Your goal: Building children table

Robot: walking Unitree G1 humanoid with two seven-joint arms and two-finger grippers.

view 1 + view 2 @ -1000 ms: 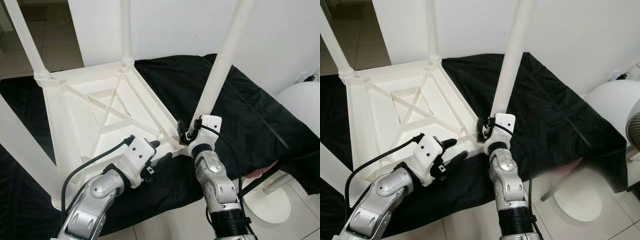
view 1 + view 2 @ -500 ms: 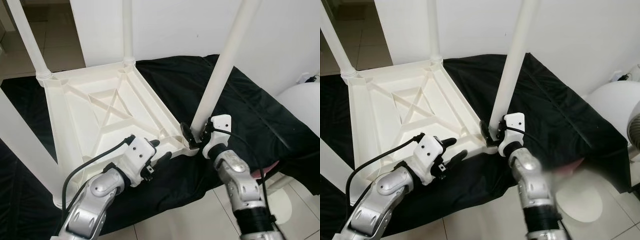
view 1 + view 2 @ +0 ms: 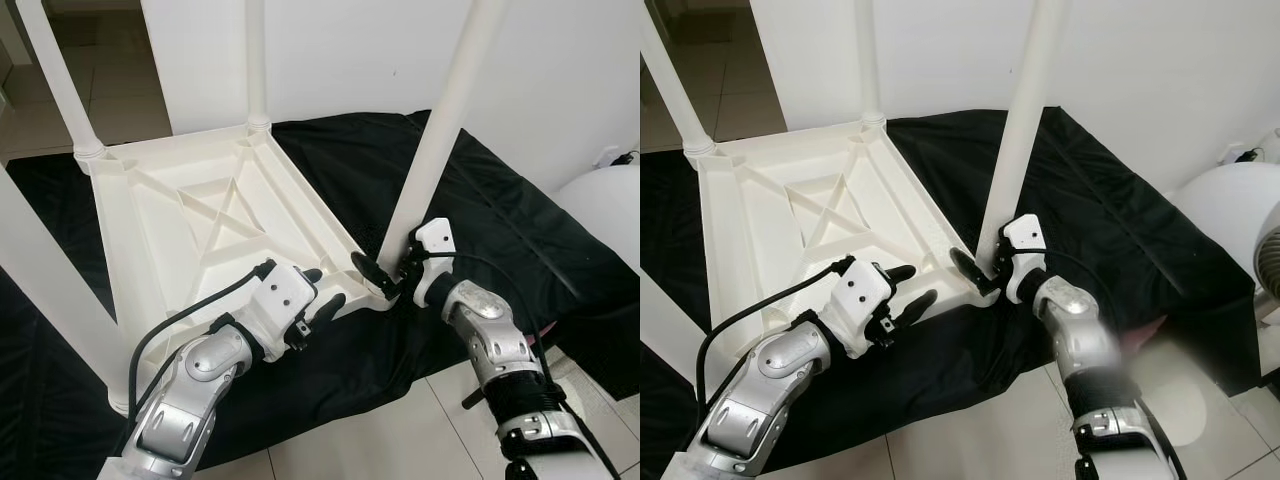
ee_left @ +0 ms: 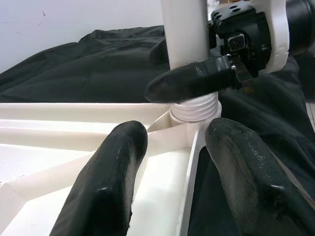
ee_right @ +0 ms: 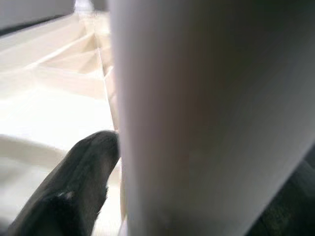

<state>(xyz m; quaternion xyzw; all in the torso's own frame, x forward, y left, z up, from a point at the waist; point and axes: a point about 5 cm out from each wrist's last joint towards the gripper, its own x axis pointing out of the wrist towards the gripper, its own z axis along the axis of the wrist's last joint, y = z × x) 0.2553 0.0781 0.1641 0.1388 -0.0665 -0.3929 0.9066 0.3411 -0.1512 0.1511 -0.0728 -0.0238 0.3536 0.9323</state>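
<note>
A white plastic children's table [image 3: 200,220] lies upside down on a black cloth [image 3: 500,200], its legs pointing up. My right gripper [image 3: 385,275] is at the foot of the near right leg [image 3: 440,130], shut on it just above the threaded base [image 4: 194,105]. One of its fingers [image 4: 192,81] lies across the leg; the other is hidden behind it. My left gripper [image 3: 322,290] is open at the table's near rim, its fingers [image 4: 115,182] on either side of the rim wall, a short way from that leg.
Three more legs stand up: far left [image 3: 60,85], far middle [image 3: 255,60] and near left [image 3: 50,290]. A white rounded object [image 3: 610,210] sits at the right. A white wall [image 3: 350,50] is behind, and tiled floor [image 3: 380,440] lies in front.
My right arm has swung out to the right around the leg's foot, with the gripper still on the leg. My left gripper has stayed at the table's rim.
</note>
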